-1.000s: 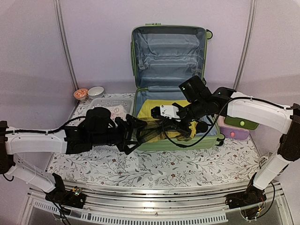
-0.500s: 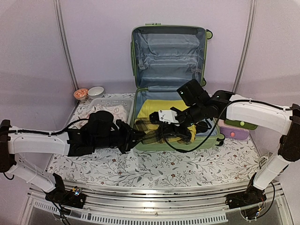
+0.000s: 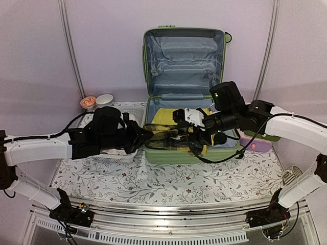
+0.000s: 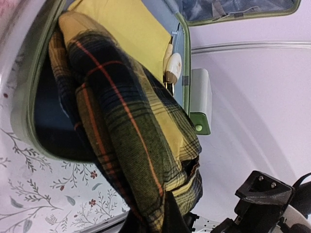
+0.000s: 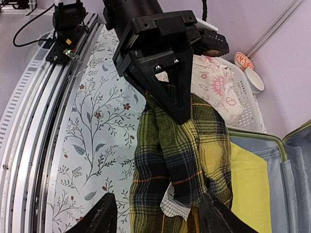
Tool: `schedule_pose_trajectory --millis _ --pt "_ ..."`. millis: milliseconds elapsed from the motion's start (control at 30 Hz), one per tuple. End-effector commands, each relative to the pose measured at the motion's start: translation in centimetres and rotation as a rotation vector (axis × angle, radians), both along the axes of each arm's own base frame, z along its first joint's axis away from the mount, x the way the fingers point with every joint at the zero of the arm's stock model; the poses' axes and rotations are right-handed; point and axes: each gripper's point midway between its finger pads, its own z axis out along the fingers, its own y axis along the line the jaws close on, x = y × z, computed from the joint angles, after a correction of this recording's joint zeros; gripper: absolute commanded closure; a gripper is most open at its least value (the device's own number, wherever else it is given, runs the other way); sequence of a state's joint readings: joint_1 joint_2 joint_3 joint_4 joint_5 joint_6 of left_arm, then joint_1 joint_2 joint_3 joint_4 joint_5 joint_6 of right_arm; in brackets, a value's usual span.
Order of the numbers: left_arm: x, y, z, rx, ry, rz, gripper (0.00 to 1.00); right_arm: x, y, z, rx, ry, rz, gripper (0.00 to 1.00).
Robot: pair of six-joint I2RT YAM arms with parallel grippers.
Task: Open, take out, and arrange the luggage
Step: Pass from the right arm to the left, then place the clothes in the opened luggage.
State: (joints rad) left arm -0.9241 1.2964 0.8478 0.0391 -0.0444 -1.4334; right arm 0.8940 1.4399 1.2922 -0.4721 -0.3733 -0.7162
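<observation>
Luggage (image 3: 184, 61): hard plastic shell, cloth lining; plaid shirt (image 4: 121, 126): soft matt cloth.

left arm (image 3: 36, 148) reaches from 8 o'clock toward 3, left gripper (image 3: 144, 135) pinched shut on plaid cloth (image 5: 155, 160); right arm (image 3: 291, 122) enters from 3 o'clock, right gripper (image 5: 158, 218) jaws parted.

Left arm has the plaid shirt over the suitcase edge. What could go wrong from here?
1. The left gripper pinches only a fold of the plaid shirt; it may slip when pulled.
2. The shirt lies between the open fingers of the right gripper and could snag.
3. It drapes over the luggage rim and may drag.
</observation>
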Motion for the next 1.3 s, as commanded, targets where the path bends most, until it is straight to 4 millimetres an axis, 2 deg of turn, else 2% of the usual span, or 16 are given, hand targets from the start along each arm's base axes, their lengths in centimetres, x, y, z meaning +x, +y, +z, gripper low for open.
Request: schedule_pose_trajectory --millis 0,100,167,400,633,667,767,867,933,1000,1167,1267 --pt "2.8 2.1 2.5 0.183 -0.151 -0.02 1.0 2.6 -0.6 3.1 0.112 0.025 -0.124 0.41" --pt "3.3 3.3 3.5 0.285 -0.183 -0.048 1.0 3.9 -1.2 3.8 0.152 0.032 -0.181 0.41" --pt "3.1 3.9 3.4 0.308 -0.182 -0.067 1.0 4.5 -1.5 4.1 0.175 0.039 -0.211 0.41" --pt "1.1 6.0 -1.1 0.285 -0.079 -0.071 1.0 6.8 -1.0 2.6 0.179 0.116 -0.301 0.4" --pt "-0.6 7.9 -2.9 0.289 -0.069 -0.058 1.0 7.3 1.2 1.6 0.224 0.302 -0.321 0.38" --pt "-0.8 7.8 -3.0 0.277 -0.073 -0.069 0.97 7.3 1.4 1.4 0.231 0.325 -0.326 0.37" --pt "-1.2 7.9 -3.1 0.277 -0.102 -0.092 0.67 7.2 1.7 1.1 0.244 0.354 -0.323 0.36" --pt "-0.9 9.0 -3.4 0.333 -0.106 -0.06 0.36 7.1 1.7 0.6 0.241 0.369 -0.323 0.36" --pt "-0.5 9.9 -3.6 0.372 -0.102 -0.038 0.24 7.1 1.8 0.3 0.234 0.383 -0.327 0.36" --pt "-0.1 10.8 -4.0 0.409 -0.094 -0.032 0.2 7.2 1.8 -0.2 0.226 0.399 -0.334 0.35" --pt "0.9 12.7 -5.1 0.435 -0.065 -0.035 0.18 7.6 2.1 -1.3 0.213 0.448 -0.365 0.35" --pt "1.6 12.5 -4.2 0.362 -0.141 -0.116 0.15 7.6 2.3 -1.6 0.213 0.459 -0.364 0.35"
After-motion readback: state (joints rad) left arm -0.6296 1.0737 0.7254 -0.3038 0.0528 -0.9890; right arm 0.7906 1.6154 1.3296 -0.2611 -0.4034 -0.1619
